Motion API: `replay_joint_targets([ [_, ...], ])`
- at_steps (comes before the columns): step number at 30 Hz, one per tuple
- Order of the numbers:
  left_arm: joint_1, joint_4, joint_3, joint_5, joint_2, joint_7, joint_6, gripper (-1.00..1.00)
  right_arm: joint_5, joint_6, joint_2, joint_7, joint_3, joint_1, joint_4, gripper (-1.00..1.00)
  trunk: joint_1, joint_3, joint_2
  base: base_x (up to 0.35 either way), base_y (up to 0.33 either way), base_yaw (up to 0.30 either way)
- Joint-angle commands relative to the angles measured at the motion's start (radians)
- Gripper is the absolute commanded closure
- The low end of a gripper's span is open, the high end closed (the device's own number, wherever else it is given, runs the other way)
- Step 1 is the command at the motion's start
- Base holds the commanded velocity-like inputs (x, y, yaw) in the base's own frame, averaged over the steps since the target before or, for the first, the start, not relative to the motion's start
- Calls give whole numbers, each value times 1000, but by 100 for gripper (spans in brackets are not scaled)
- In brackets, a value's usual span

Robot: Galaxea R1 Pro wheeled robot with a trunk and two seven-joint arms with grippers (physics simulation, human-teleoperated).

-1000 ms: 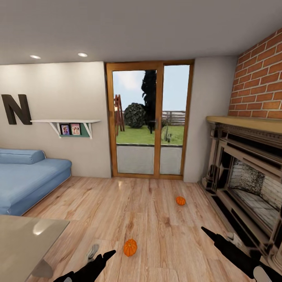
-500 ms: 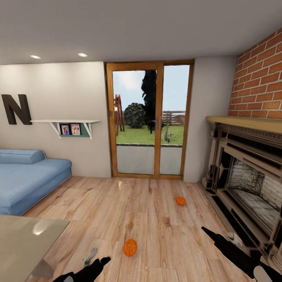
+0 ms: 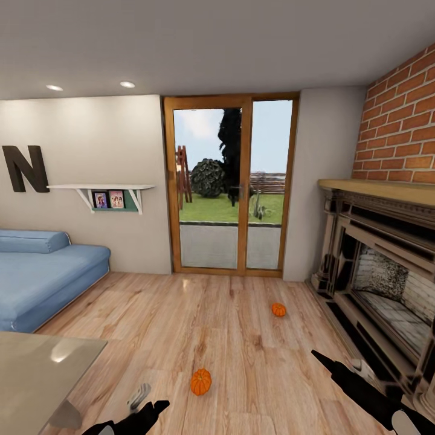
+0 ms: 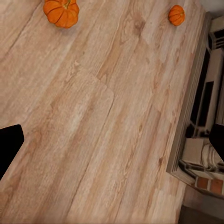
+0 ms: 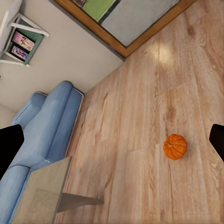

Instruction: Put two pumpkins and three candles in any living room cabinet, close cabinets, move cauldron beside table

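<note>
Two orange pumpkins lie on the light wood floor: the near pumpkin (image 3: 201,382) (image 4: 61,11) (image 5: 175,146) and a smaller-looking far pumpkin (image 3: 278,310) (image 4: 176,15) closer to the fireplace. My left gripper (image 3: 147,402) hovers low, just left of the near pumpkin and short of it, open and empty. My right gripper (image 3: 339,364) hangs open to the right, by the hearth, holding nothing. Its dark fingers (image 5: 9,144) frame the near pumpkin from afar. The coffee table (image 3: 36,368) (image 5: 42,196) corner is at lower left. The candles, cabinet and cauldron are out of view.
A blue sofa (image 3: 42,278) (image 5: 42,135) lines the left wall. The brick fireplace (image 3: 386,284) with a raised hearth edge (image 4: 200,116) runs along the right. A glass patio door (image 3: 232,187) closes the far wall. Open floor stretches between sofa and fireplace.
My left gripper has drawn back and down, away from the near pumpkin. The right arm, the pumpkins and the camera have stayed put.
</note>
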Motion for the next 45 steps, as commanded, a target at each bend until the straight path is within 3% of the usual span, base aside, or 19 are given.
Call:
replay_joint_targets([
  [1,-1,-1,-7,11,0,2,6,-100,-8,9,0,1,-2,-1,0,-100,0,-1,-1,0,0,0],
  [4,-1,2,-2,23,-1,-17,16,-100,-8,8,0,1,-3,-1,1,-100,0,-1,-1,0,0,0],
  [8,-1,9,6,69,2,-79,24,-100,-8,8,0,1,-3,-1,2,-100,0,-1,-1,0,0,0],
  [10,-1,11,8,79,4,-125,32,-100,-8,8,0,0,-3,0,2,-100,0,-1,-1,0,0,0],
  [13,-1,21,8,87,6,-248,70,-100,-9,8,0,1,-3,-1,2,-100,0,-1,-1,0,0,0],
  [17,-1,32,7,88,7,-321,100,-100,-10,8,0,4,-3,0,2,-100,0,-1,-1,0,0,0],
  [27,0,33,7,91,7,-394,114,-100,-18,6,0,16,-3,4,-3,-100,0,-1,-1,12,0,0],
  [45,0,36,6,86,7,-409,106,-100,-19,-2,3,16,-8,4,-7,-100,0,-1,-1,291,14,0],
])
